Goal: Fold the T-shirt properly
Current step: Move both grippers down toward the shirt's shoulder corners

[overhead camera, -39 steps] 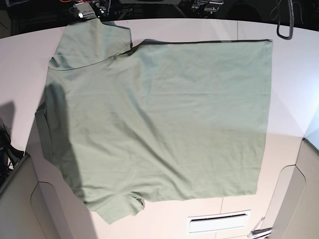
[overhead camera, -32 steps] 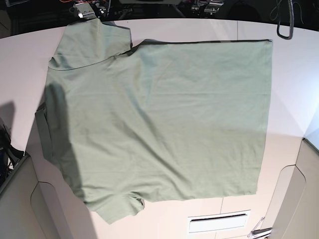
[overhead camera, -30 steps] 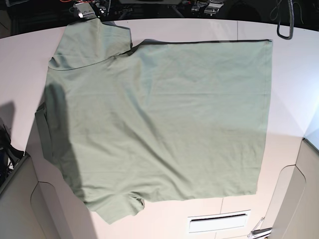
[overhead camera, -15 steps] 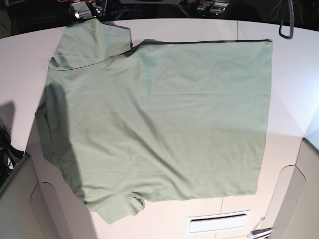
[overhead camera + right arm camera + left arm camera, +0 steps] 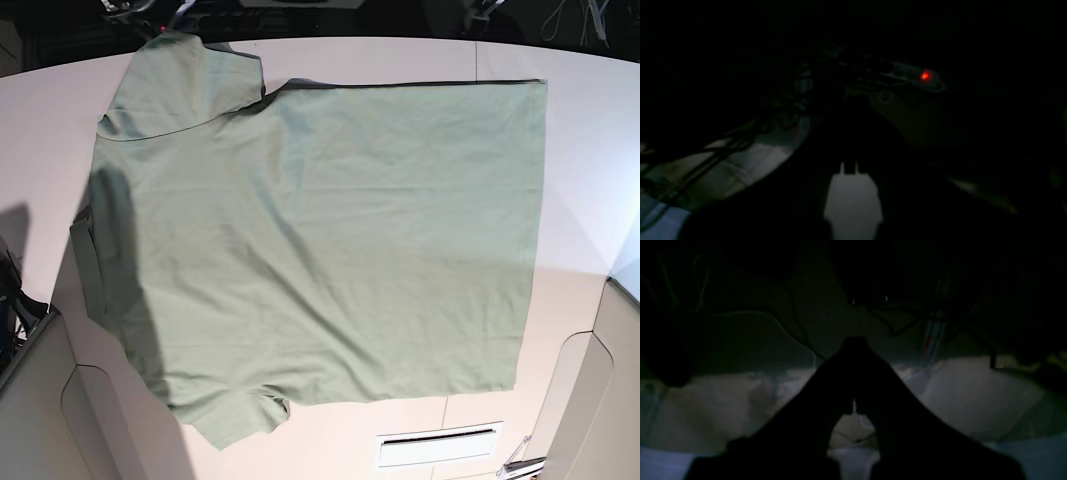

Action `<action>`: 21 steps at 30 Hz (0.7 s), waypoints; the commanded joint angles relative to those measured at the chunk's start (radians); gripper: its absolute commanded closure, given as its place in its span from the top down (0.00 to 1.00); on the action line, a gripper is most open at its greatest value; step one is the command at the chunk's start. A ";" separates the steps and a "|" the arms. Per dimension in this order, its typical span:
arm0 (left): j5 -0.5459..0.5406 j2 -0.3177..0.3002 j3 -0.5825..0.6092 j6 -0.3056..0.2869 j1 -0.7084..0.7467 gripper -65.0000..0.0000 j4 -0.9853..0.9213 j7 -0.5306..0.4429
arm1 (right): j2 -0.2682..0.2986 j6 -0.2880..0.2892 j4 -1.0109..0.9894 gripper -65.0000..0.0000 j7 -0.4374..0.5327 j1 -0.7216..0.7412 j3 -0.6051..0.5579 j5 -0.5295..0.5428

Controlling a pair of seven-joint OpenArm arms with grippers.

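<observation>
Both arms have drawn back past the desk's (image 5: 600, 150) far edge and to the top edge of the base view, each tool, left (image 5: 855, 346) and right (image 5: 848, 166), clenched on nothing in near darkness, while the T-shirt (image 5: 320, 240) lies spread flat across the desk's middle.

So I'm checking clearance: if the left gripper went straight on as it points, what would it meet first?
Likely nothing close: the shut left gripper aims past the pale table edge toward dim cables; depth is unclear.
</observation>
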 commanded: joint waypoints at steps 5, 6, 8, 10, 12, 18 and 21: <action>-0.085 -0.078 -0.088 -0.114 0.165 0.00 0.225 0.050 | 0.082 0.018 0.270 0.00 -0.005 -0.203 0.008 0.111; -0.106 -0.087 -0.118 -0.146 0.192 0.00 0.267 0.071 | 0.092 0.028 0.335 0.00 -0.013 -0.245 0.020 0.129; -0.154 -0.103 -0.182 -0.215 0.242 0.00 0.344 0.124 | 0.098 0.048 0.475 0.00 -0.042 -0.328 0.061 0.150; -0.218 -0.115 -0.249 -0.290 0.290 0.00 0.421 0.183 | 0.098 0.069 0.615 0.00 -0.071 -0.407 0.109 0.169; -0.294 -0.122 -0.320 -0.365 0.336 0.00 0.496 0.258 | 0.098 0.087 0.750 0.00 -0.105 -0.478 0.158 0.213; -0.595 -0.128 -0.502 -0.570 0.451 0.00 0.689 0.527 | 0.098 0.176 1.083 0.00 -0.244 -0.622 0.316 0.391; -0.784 -0.127 -0.585 -0.601 0.498 0.00 0.770 0.665 | 0.098 0.199 1.202 0.00 -0.290 -0.662 0.406 0.484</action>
